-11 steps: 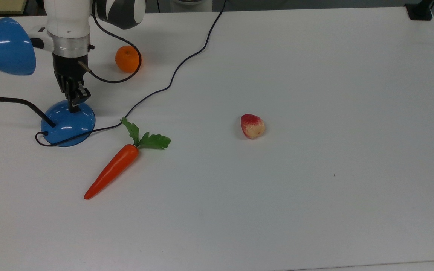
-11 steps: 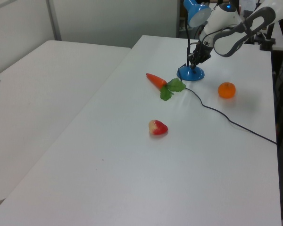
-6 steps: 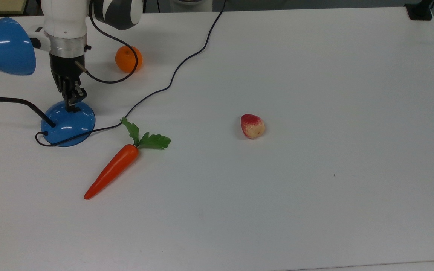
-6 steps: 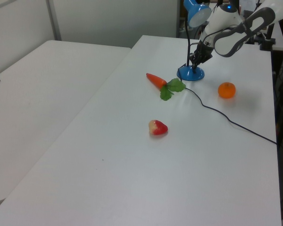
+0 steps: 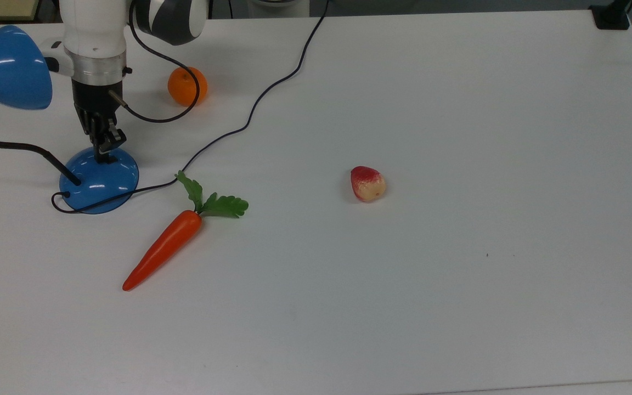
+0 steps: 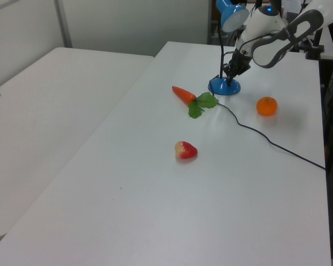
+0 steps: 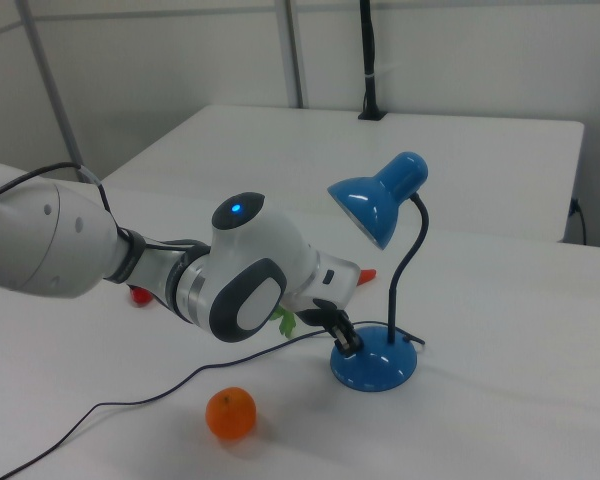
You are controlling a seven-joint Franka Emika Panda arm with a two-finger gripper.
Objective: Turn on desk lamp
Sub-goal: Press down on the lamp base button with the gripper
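The desk lamp stands at the top view's left: a glossy blue domed base (image 5: pixel 99 181), a black bendy neck (image 5: pixel 9 145) and a blue cone shade (image 5: pixel 6 68). In the right view the shade (image 7: pixel 375 205) faces down-left and its inside shows no glow. My gripper (image 5: pixel 102 156) points down with its fingers together, and the tips rest on the far part of the base's dome. It is seen from the side in the right view (image 7: pixel 348 343) and from afar in the left view (image 6: pixel 228 77). The small switch is hidden under the fingertips.
The lamp's black cord (image 5: pixel 250 109) runs from the base across the table to the far edge. A toy carrot (image 5: pixel 165 247) lies just right of the base, an orange (image 5: pixel 185 86) sits behind it, and a red-and-cream fruit (image 5: pixel 367 184) lies mid-table.
My gripper has shifted a little toward the top view's left over the lamp base since a second ago. It has barely moved in the last half second. The lamp has stayed put.
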